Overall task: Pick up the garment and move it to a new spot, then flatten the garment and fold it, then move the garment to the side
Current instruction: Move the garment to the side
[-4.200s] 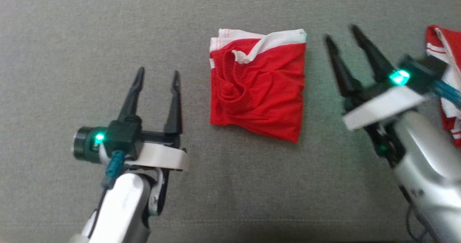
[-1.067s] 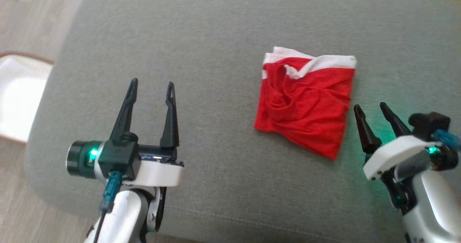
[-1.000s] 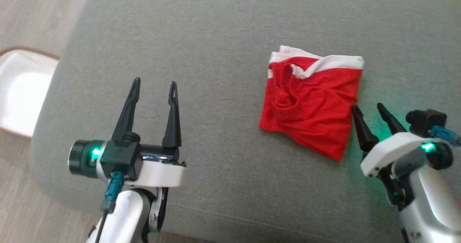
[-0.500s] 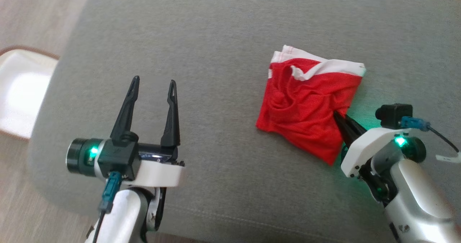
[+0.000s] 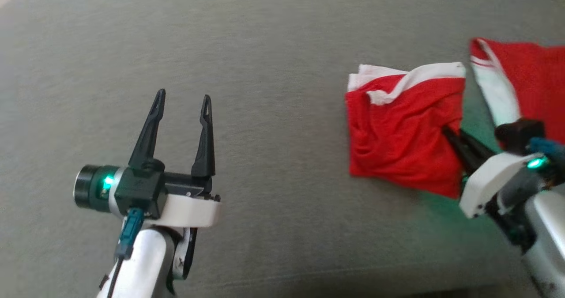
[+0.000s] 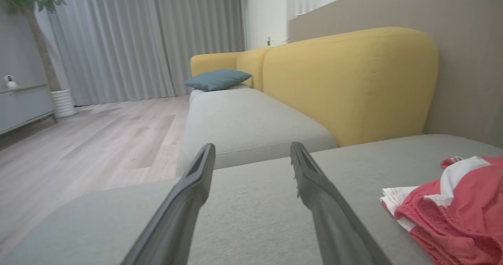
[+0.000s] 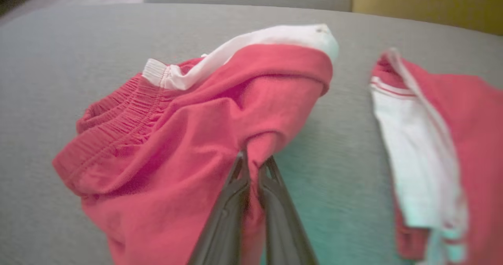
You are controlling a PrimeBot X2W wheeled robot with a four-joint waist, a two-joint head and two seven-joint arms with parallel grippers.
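In the head view, the right claw [image 5: 448, 132] is pinching the right-hand edge of the red garment [image 5: 397, 148], which is lying roughly folded on the grey sofa seat [image 5: 265, 46]. The cloth is spreading leftward from the closed tips, toward the left claw [image 5: 183, 94], which is hovering wide open and well apart from it. A second red garment [image 5: 529, 73] is lying near, on the right.

In the left wrist view, the left claw [image 6: 252, 146] is gaping over bare seat, with the red garment [image 6: 452, 202] sitting well off to its right.

In the right wrist view, the right claw [image 7: 255, 158] is gripping a bunched fold at the edge of the red garment [image 7: 188, 139], whose bulk is lying left of the tips. The right arm is probably the one placed to carry it.
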